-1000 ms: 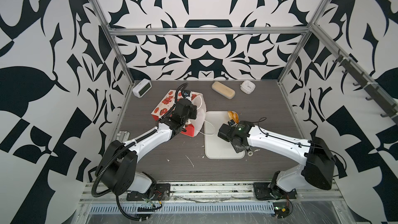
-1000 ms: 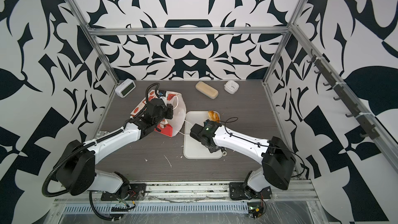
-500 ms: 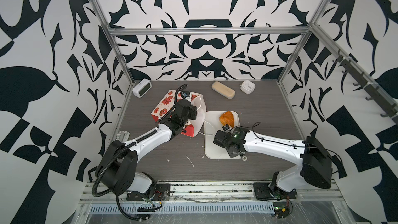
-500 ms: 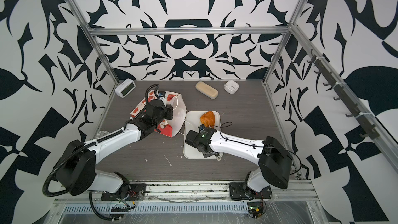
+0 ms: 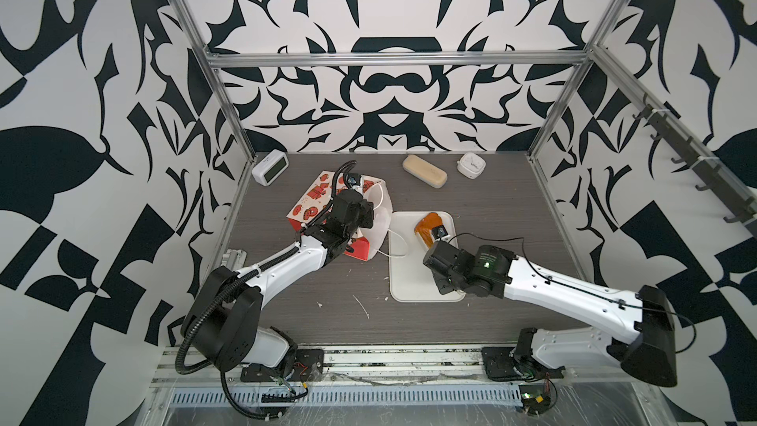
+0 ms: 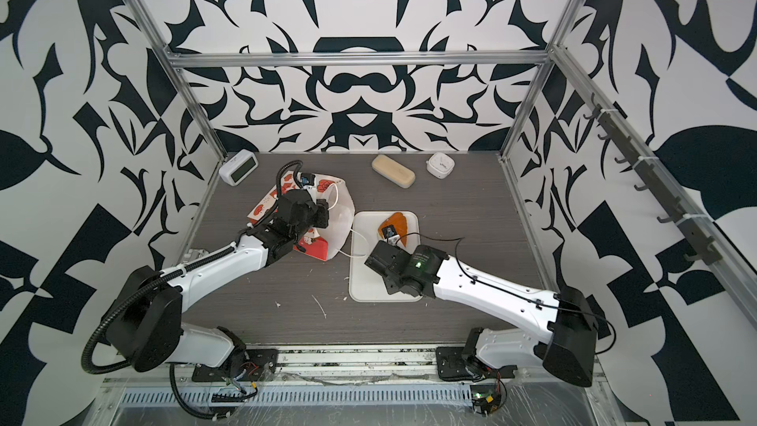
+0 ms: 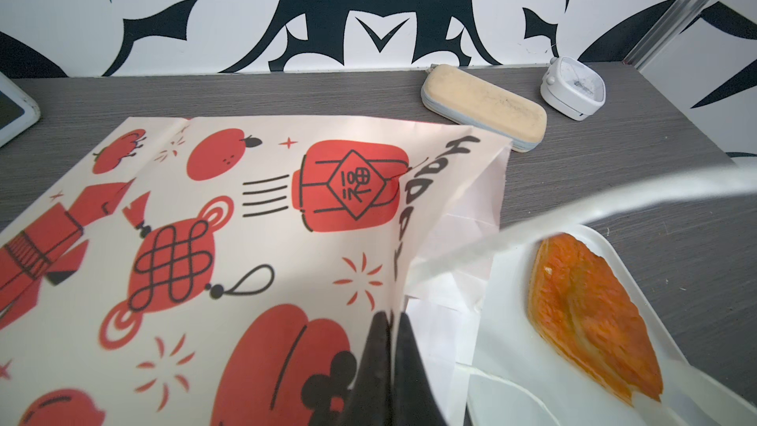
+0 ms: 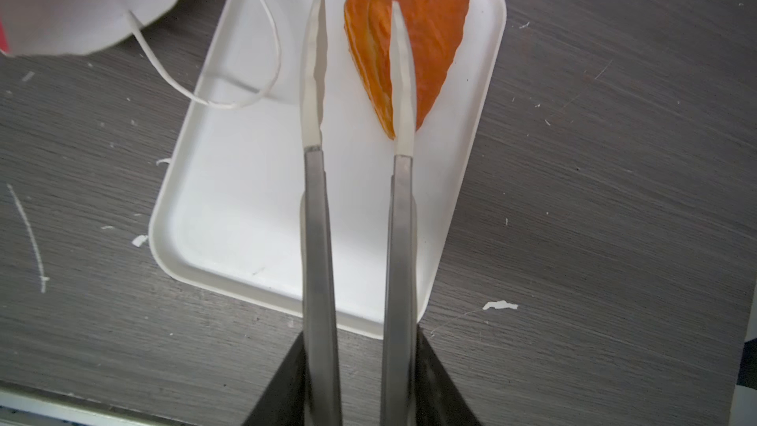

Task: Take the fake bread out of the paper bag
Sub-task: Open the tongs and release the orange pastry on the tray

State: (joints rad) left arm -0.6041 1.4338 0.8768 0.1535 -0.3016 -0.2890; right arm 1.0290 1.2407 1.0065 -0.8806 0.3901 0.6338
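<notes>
On the far end of the tray [image 5: 409, 280] lay a puff pastry [image 5: 426, 228]; your right gripper [image 8: 357, 0] hung over it, holding a pair of tongs, their tips apart, empty. Left of the tray, your left gripper [image 7: 389, 321] pinched the paper bag [image 5: 315, 202] at its rim, mouth facing the tray, long axis running away. Right arm was nearer.

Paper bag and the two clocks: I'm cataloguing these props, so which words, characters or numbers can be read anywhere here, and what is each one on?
"福" (probably; it lies sideways): on the red lantern printed on the paper bag.
"HAPP...": black letters along the bag's folded mouth edge; the rest is creased and unreadable.
Too blurred to read: the face of the small white clock.
No readable digits: the display of the digital clock.
</notes>
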